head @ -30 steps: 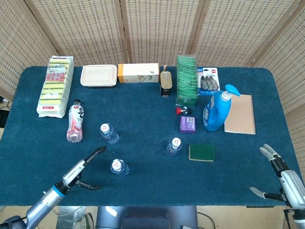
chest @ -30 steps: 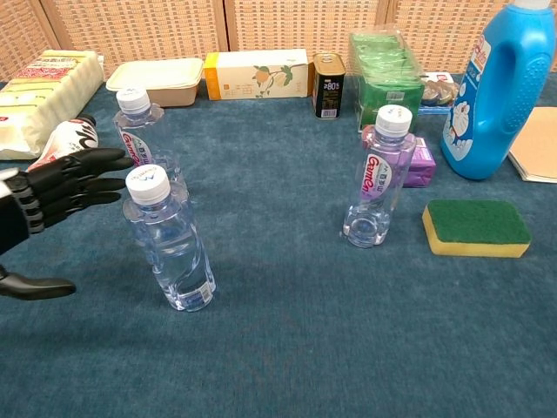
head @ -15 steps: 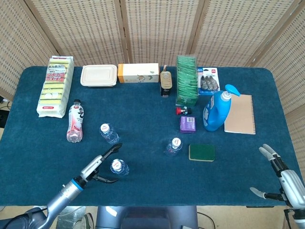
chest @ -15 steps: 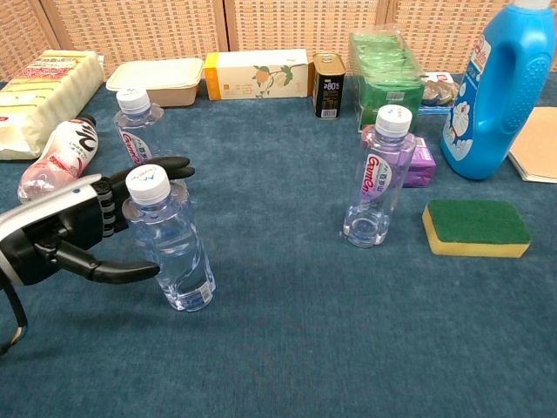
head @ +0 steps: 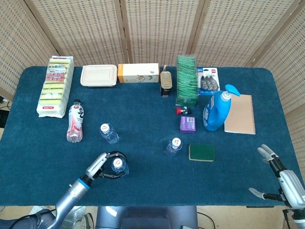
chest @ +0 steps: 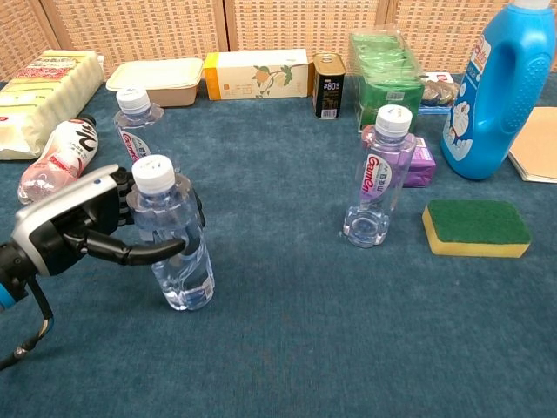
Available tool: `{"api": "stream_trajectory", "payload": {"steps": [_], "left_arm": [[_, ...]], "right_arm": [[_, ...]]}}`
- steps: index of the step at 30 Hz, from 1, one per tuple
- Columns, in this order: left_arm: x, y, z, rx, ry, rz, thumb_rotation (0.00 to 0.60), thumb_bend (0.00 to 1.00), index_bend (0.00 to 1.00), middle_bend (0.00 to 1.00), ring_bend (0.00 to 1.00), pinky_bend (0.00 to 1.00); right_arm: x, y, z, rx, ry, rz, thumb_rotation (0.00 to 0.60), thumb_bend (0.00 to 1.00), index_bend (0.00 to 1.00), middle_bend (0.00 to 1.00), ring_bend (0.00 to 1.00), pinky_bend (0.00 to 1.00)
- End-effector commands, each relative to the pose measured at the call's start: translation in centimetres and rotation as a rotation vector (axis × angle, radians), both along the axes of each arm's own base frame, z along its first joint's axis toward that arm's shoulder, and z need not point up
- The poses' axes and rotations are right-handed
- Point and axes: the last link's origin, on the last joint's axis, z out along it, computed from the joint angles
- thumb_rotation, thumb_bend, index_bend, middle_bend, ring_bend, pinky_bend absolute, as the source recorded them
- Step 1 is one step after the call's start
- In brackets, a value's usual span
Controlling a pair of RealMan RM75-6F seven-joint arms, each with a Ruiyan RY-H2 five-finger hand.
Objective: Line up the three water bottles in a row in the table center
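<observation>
Three clear water bottles stand on the blue table. The near-left bottle (head: 119, 165) (chest: 174, 244) is held by my left hand (head: 102, 167) (chest: 83, 228): the thumb crosses its front and the fingers curl behind it. A second bottle (head: 108, 133) (chest: 137, 131) stands just behind, free. The third bottle (head: 173, 147) (chest: 379, 178) stands alone right of centre. My right hand (head: 276, 179) hangs at the table's near-right corner, fingers apart, holding nothing; the chest view does not show it.
A pink drink bottle (head: 75, 123) (chest: 57, 157) lies at the left. Right of the third bottle are a green sponge (head: 201, 152) (chest: 476, 228), a purple box (head: 188, 124), a blue detergent jug (head: 217, 109) (chest: 500, 87) and a notebook (head: 239, 114). Boxes and packets line the far edge.
My left hand has moved right from beside the near-left bottle and its fingers have closed around it. The right hand has barely moved.
</observation>
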Motion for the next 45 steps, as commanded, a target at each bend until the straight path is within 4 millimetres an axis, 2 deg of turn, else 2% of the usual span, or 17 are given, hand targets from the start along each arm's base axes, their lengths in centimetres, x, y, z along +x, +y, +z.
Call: {"api": "stream_trajectory", "payload": {"steps": [1, 5, 11, 13, 22, 27, 32, 37, 45], "left_arm": [[0.2, 0.5, 0.5, 0.02, -0.013, 0.004, 0.6, 0.33, 0.66, 0.55, 0.32, 0.39], [0.8, 1.5, 1.3, 0.057, -0.04, 0.0, 0.6, 0.33, 0.66, 0.55, 0.32, 0.39], [3.4, 3.3, 1.8, 0.066, -0.076, -0.023, 0.6, 0.32, 0.66, 0.55, 0.32, 0.41], [5.3, 4.5, 1.3, 0.035, -0.085, -0.033, 0.6, 0.32, 0.66, 0.55, 0.32, 0.41], [9.0, 7.5, -0.6, 0.005, -0.04, -0.065, 0.6, 0.32, 0.66, 0.55, 0.32, 0.41], [9.9, 8.4, -1.8, 0.001, -0.001, -0.086, 0.6, 0.32, 0.66, 0.55, 0.32, 0.41], [10.7, 9.1, -3.4, 0.003, 0.02, -0.097, 0.6, 0.31, 0.66, 0.55, 0.32, 0.41], [11.4, 9.4, -4.7, 0.002, 0.007, -0.097, 0.6, 0.3, 0.66, 0.55, 0.32, 0.42], [11.7, 9.1, -5.6, 0.04, 0.045, -0.154, 0.6, 0.3, 0.66, 0.55, 0.32, 0.42]], "right_arm": [[0.0, 0.0, 0.0, -0.001, -0.001, 0.001, 0.6, 0.01, 0.04, 0.0, 0.0, 0.23], [0.0, 0.1, 0.0, 0.0, -0.002, 0.002, 0.6, 0.01, 0.04, 0.0, 0.0, 0.23], [0.2, 0.1, 0.1, 0.0, -0.001, 0.008, 0.6, 0.01, 0.04, 0.0, 0.0, 0.23], [0.2, 0.1, 0.1, 0.0, 0.0, 0.009, 0.6, 0.01, 0.04, 0.0, 0.0, 0.23], [-0.2, -0.2, 0.4, -0.06, 0.048, -0.031, 0.6, 0.01, 0.04, 0.0, 0.0, 0.23], [-0.4, -0.3, 0.6, -0.102, 0.071, -0.064, 0.6, 0.01, 0.04, 0.0, 0.0, 0.2], [-0.5, -0.5, 0.7, -0.148, 0.098, -0.091, 0.6, 0.01, 0.04, 0.0, 0.0, 0.1], [-0.5, -0.4, 0.8, -0.159, 0.099, -0.1, 0.6, 0.01, 0.04, 0.0, 0.0, 0.09], [-0.6, -0.6, 0.8, -0.147, 0.09, -0.102, 0.6, 0.01, 0.04, 0.0, 0.0, 0.09]]}}
